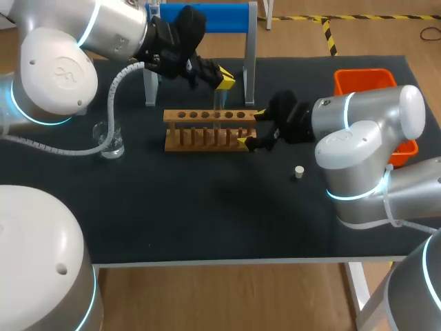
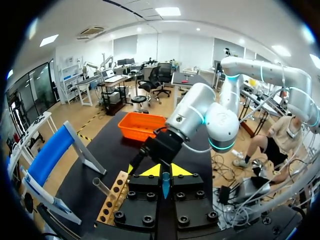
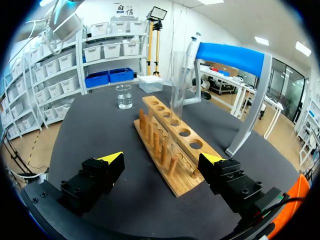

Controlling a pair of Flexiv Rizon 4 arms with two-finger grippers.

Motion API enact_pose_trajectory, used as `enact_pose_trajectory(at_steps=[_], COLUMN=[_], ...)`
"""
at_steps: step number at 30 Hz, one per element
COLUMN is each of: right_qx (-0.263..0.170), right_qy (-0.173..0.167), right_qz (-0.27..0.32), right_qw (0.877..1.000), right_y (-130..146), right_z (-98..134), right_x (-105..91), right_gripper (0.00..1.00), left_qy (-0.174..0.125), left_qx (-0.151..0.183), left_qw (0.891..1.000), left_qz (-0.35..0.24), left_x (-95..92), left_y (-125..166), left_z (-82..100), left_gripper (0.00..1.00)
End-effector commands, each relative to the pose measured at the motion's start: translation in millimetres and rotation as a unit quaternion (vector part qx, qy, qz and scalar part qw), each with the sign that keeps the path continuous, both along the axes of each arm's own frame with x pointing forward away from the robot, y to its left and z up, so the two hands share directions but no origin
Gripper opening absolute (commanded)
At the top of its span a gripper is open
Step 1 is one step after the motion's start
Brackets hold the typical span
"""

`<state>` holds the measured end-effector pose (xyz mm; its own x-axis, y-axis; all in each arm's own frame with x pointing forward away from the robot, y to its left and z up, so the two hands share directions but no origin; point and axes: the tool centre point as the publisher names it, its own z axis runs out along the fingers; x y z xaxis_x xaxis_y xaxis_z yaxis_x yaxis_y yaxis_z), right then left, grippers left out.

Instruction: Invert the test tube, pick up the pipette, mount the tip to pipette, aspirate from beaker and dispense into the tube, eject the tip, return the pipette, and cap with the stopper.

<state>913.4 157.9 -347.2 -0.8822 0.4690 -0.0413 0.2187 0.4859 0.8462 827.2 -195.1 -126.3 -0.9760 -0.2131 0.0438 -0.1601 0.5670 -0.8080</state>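
Right wrist view: the clear glass test tube [image 3: 176, 85] stands upright in a hole of the brown wooden rack [image 3: 175, 187], rising well above it.

Right gripper [image 3: 162, 159] is spread wide and holds nothing. The rack's near end sits between its fingers.

In the head view the tube and rack are at upper centre of the frame. The left gripper [image 1: 225, 77] hangs just above them. It grips something. A small teal tapered piece [image 2: 165, 184] shows at its middle.

White pipette [image 3: 191, 47] hangs on the blue-topped stand [image 3: 230, 57] behind the rack.

Risks, as I judge them:
- The left arm, if it moves, could clip the tall tube and tip it.
- The right gripper could shove the rack if it closes or shifts, and rock the tube.
- The small white stopper [image 1: 299, 172], loose at centre right, could be swept by the right arm.
- The clear glass beaker [image 1: 110, 141], at left, sits by the left arm's hose, which could snag it.

Orange plastic bin [image 1: 362, 81] is at upper right.

Writing: nothing legible.
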Motion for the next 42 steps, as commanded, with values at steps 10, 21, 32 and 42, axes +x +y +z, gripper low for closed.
enact_pose_trajectory(at_steps=[10,21,32,42], right_qx=[0.060,0.157,0.224,0.260], right_qy=[-0.062,-0.083,-0.073,-0.018], right_qz=[0.089,0.161,0.202,0.207], right_qw=[0.992,0.971,0.951,0.943], right_y=[-26.8,-34.5,-37.3,-24.8], right_z=[44.2,88.0,108.6,126.0], right_x=[-51.9,-88.0,-101.8,-99.8], right_gripper=[1.00,1.00,1.00,1.00], left_qy=[0.001,0.001,0.001,0.001], left_qx=[0.001,0.001,0.001,0.001], left_qw=[1.000,1.000,1.000,1.000], left_qz=[0.000,0.000,0.000,0.000], left_x=[0.3,0.3,0.3,0.3], left_y=[-0.8,-0.8,-0.8,-0.8], left_z=[-0.2,-0.2,-0.2,-0.2], left_gripper=[0.00,0.00,0.00,0.00])
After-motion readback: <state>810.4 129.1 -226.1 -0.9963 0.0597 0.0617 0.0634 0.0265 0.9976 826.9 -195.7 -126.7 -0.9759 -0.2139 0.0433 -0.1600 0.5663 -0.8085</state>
